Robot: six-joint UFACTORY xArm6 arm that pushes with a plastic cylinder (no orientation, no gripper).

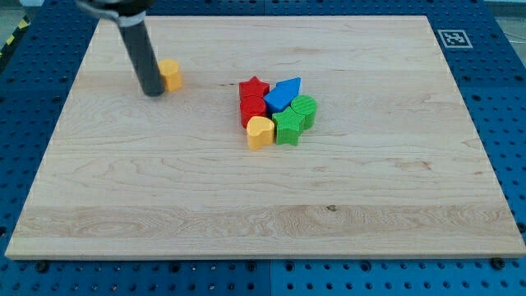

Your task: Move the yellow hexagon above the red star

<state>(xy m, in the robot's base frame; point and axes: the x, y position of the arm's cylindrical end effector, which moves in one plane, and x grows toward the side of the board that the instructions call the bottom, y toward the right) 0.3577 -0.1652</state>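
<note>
The yellow hexagon (171,74) lies at the upper left of the wooden board (263,205). My tip (153,92) rests on the board right against the hexagon's left side. The red star (255,88) sits near the board's middle, well to the right of the hexagon, at the upper left of a tight cluster of blocks.
The cluster holds a red block (252,109) below the star, a blue block (283,94) to its right, a green round block (304,108), a green star-like block (288,127) and a yellow heart (260,131). A tag (453,38) marks the top right corner.
</note>
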